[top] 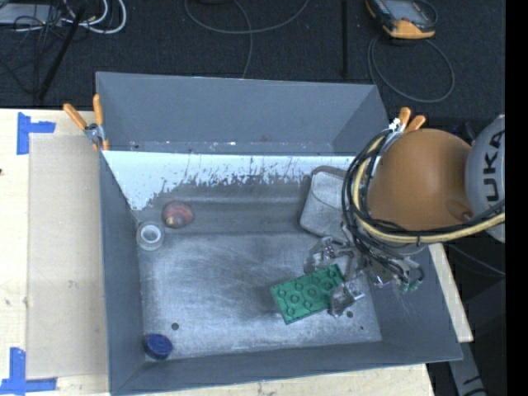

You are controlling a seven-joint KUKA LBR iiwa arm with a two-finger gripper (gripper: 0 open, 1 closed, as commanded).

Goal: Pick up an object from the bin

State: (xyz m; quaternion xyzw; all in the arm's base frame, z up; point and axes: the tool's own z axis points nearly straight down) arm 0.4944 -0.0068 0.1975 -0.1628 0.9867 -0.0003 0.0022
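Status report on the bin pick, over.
Gripper down at the right end of the green studded plate, front right of the bin. Hold not confirmed. Grey sheet-like piece close behind the gripper.

Light falls from above, bright and even on the grey bin (pixel 231 106). A pale glaring band crosses its back wall toward twelve o'clock, and the floor has a dull sheen at centre. The orange cover (pixel 412 180) at three o'clock carries a soft highlight and shades the floor beneath it. Beyond the bin at twelve o'clock all is dim.
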